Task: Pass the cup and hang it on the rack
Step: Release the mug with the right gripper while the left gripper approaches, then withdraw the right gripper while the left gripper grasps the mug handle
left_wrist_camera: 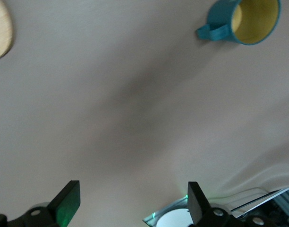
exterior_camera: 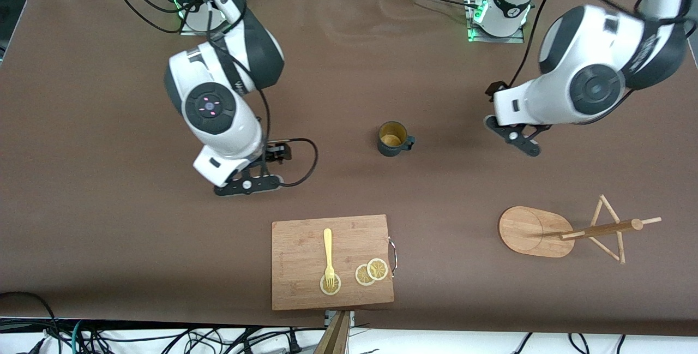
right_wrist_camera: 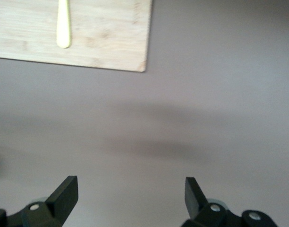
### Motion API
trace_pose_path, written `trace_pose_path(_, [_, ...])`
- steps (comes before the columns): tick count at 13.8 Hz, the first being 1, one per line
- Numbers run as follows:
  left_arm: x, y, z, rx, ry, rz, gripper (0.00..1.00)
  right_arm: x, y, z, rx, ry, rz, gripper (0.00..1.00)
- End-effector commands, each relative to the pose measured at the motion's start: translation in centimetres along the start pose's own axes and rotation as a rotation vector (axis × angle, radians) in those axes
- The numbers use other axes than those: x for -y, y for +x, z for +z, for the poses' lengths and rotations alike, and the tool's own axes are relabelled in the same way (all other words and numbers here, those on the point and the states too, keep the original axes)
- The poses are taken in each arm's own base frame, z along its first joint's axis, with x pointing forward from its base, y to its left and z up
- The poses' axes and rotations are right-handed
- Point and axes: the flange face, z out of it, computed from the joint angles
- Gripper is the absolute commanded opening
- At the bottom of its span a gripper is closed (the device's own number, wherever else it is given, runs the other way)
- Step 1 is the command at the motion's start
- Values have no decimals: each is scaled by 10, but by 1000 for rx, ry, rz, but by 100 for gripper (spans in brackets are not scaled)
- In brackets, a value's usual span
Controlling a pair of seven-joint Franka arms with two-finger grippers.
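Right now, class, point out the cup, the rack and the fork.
cup (exterior_camera: 392, 140), front view, yellow inside.
rack (exterior_camera: 526, 231), front view, oval base.
fork (exterior_camera: 328, 245), front view, handle.

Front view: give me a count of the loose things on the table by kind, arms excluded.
Cup: 1
Rack: 1
Cutting board: 1
Fork: 1
Lemon slices: 3
Total: 7

Bare table (exterior_camera: 436, 70) all around cup (exterior_camera: 393, 138)
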Motion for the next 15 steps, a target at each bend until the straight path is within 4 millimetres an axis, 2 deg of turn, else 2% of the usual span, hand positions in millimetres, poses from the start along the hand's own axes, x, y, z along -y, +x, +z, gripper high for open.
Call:
trace_pose_path(1, [0, 13, -7, -113, -40, 243, 100, -72, 0, -31, -19, -22, -44, 100])
trace_pose_path(4, [12, 16, -16, -255, -60, 431, 100, -159, -6, -37, 60, -18, -4, 100])
trace_pose_path(5, [24, 13, -17, -307, -88, 470, 100, -170, -10, -40, 71, -15, 11, 100])
trace_pose_path(6, [35, 14, -10, -357, -107, 525, 100, -176, -15, -52, 61, -13, 22, 100])
trace_pose_path(9, [62, 12, 36, -547, -151, 667, 100, -208, -24, -64, 67, -4, 74, 100])
trace_pose_path(11, [63, 15, 56, -649, -168, 730, 100, -242, -45, -83, 48, 13, 110, 100])
trace_pose_path(12, [63, 16, 66, -689, -169, 748, 100, -261, -59, -96, 31, 25, 138, 100])
trace_pose_path(13, [64, 18, 82, -776, -180, 768, 100, -279, -73, -118, -1, 29, 166, 100])
trace_pose_path(15, [65, 32, 122, -937, -221, 846, 100, -290, -93, -143, -37, 33, 187, 100])
